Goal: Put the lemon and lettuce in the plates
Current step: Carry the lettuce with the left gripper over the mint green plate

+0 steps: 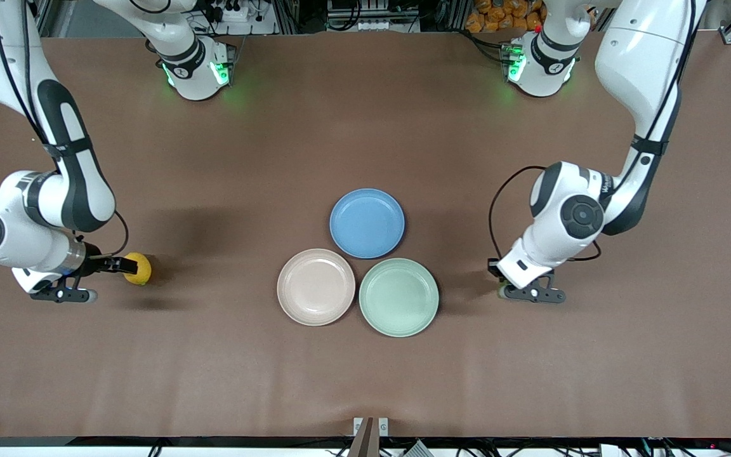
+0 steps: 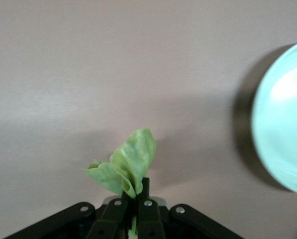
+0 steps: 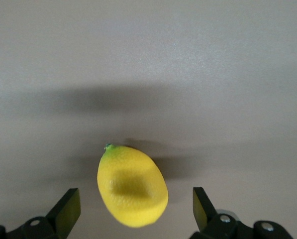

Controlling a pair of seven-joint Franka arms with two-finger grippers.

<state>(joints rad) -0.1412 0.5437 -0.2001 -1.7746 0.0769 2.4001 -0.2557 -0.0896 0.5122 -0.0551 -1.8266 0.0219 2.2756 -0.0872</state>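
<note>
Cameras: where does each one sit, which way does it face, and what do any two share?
Front view: high across the table, facing both arms' bases; shows both arms, three plates and the lemon.
Left wrist view: on the left arm, looking down past shut fingers at the lettuce; shares the green plate with the front.
Right wrist view: on the right arm, looking down; open fingers flank the lemon, shared with the front.

Even overhead light, front view sharp. Soft shadows on the table [image 1: 213, 381] under both my arms and beside the lemon [image 1: 138, 268]. My left wrist view is soft: mint plate [image 2: 287, 124] blown out with glare, lettuce [image 2: 128, 167] slightly blurred. Lemon's stem end is crisp in my right wrist view.
</note>
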